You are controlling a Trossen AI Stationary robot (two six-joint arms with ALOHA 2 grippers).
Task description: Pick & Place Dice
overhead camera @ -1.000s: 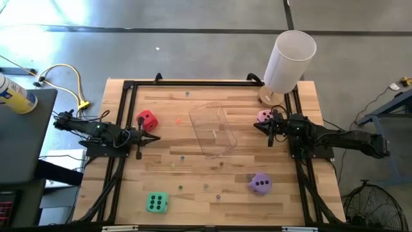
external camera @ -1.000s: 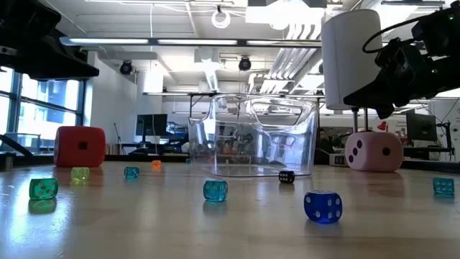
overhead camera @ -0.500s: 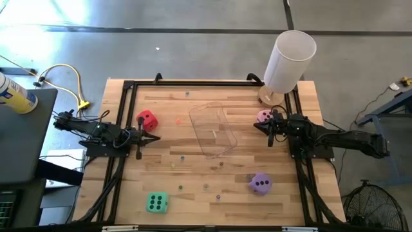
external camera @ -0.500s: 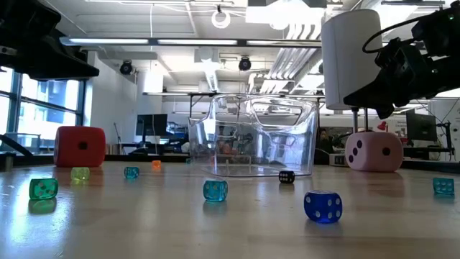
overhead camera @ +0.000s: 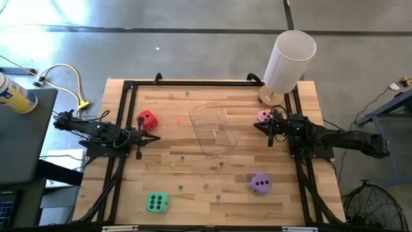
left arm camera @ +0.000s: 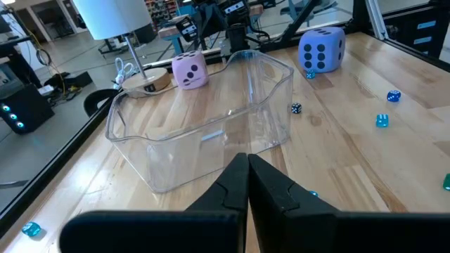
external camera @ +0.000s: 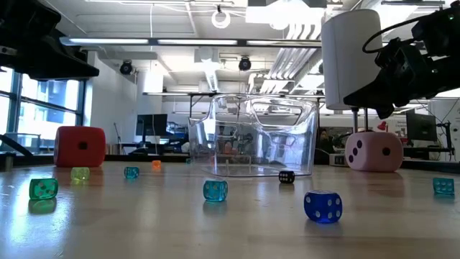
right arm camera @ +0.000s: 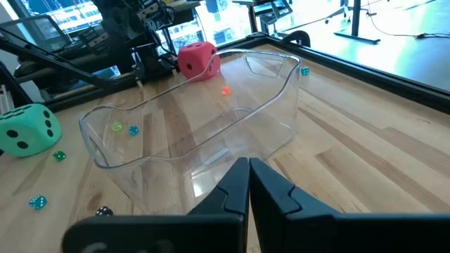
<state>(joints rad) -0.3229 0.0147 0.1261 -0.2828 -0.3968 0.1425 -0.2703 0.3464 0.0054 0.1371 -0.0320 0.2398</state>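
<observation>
Four soft dice rest on their bottom faces on the wooden table: red (overhead camera: pixel 147 119) at the left, pink (overhead camera: pixel 264 116) at the right, green (overhead camera: pixel 156 203) at the near left, purple (overhead camera: pixel 260 183) at the near right. A clear plastic bin (overhead camera: pixel 213 129) stands in the middle. My left gripper (overhead camera: pixel 158 137) hovers shut just near of the red die, pointing at the bin (left arm camera: pixel 204 126). My right gripper (overhead camera: pixel 255 126) hovers shut beside the pink die, pointing at the bin (right arm camera: pixel 197 133) from the other side. Neither holds anything.
A tall white cylinder (overhead camera: pixel 290 61) on a wooden base stands at the far right corner. Several small coloured dice, such as a blue one (external camera: pixel 323 205) and a teal one (external camera: pixel 215 190), lie scattered around the bin. Black rails (overhead camera: pixel 122 103) frame the table's sides.
</observation>
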